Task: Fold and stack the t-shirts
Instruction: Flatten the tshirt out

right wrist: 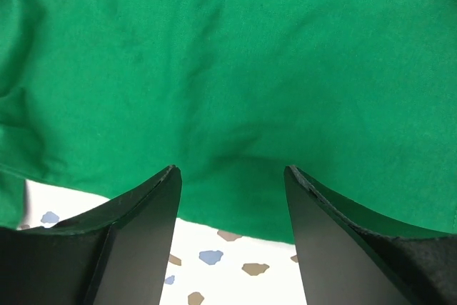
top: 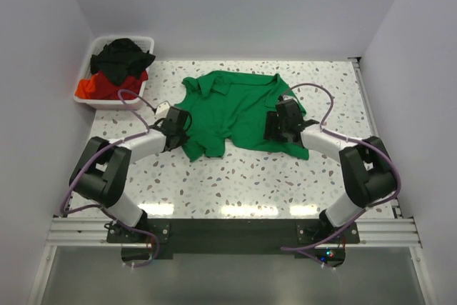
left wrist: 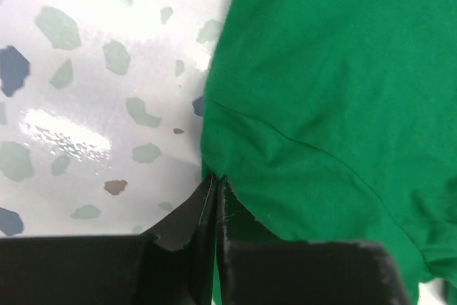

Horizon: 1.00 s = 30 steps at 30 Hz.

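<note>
**A:** What sort of place do we show here?

**B:** We show a robotics lab cell. Bare white walls (top: pixel 235 5) stand beyond and beside the left pincer (top: pixel 180 125), a speckled table (top: pixel 243 183) lies beneath it, and an aluminium rail (top: pixel 389 228) runs along the table's near edge.

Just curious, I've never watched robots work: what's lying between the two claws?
The green shirt covers the whole stretch between the left gripper and the right gripper. The top view shows this best.
</note>
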Tool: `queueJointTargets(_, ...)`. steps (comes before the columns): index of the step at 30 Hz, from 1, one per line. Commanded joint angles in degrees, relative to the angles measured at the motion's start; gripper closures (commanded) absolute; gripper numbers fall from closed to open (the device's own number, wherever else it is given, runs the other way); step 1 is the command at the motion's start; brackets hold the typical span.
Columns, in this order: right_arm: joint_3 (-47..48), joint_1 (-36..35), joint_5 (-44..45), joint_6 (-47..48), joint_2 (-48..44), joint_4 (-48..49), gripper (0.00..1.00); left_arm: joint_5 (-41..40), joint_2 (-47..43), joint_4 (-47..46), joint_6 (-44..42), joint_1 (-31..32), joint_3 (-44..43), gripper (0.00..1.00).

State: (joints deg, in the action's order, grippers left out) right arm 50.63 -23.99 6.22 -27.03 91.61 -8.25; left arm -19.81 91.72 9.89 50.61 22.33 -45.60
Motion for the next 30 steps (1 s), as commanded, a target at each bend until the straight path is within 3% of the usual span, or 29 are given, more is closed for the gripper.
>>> queueJointTargets(1, 1.8, -0.1, -0.4, 0.1, 1.3, 2.7, 0.38, -6.9, 0.7, 0.2, -0.6, 0.3, -2.3, 1.00)
queueJointTargets(6, 2.6, -0.2, 0.5, 0.7, 3.4, 2.8, 0.41, -11.3, 2.7, 0.2, -1.9, 0.2, -7.2, 1.00)
queueJointTargets(14, 6.2, -0.2, 1.3, 0.8, 9.0, 3.1, 0.44, -10.7, 2.2, -0.4, -4.6, 0.2, -13.9, 1.00)
queueJointTargets(25, 8.8, -0.2, 1.3, 0.2, 11.8, 3.1, 0.45, 3.5, -21.0, 0.0, -11.2, 1.1, -9.7, 1.00)
queueJointTargets(30, 9.2, -0.2, 1.3, -0.1, 11.9, 3.1, 0.45, 6.5, -19.2, -0.3, -13.8, 0.9, -12.3, 1.00)
